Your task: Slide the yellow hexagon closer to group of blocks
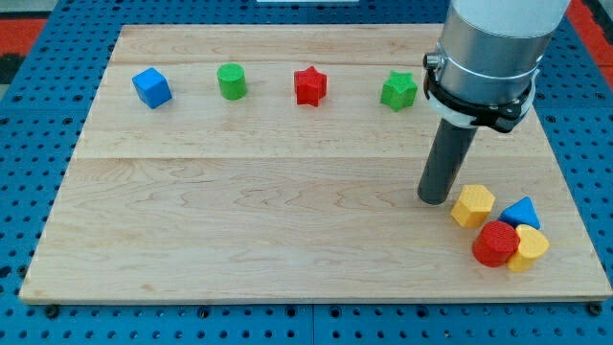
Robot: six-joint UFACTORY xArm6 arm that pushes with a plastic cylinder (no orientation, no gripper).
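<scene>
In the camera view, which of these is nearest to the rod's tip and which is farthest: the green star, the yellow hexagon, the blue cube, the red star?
From my tip:
1. Yellow hexagon, just to the view's right of the tip.
2. Green star, toward the view's top.
3. Red star, top row, further to the view's left.
4. Blue cube, at the row's left end.

This looks like a robotics lab bench. A pale wooden board serving as the counter [287,220] lies on a blue perforated mounting plate [19,192], with red perforated panels [29,29] beyond its top-left corner. A grey cylindrical robot arm [488,48] hangs over its right edge.
</scene>
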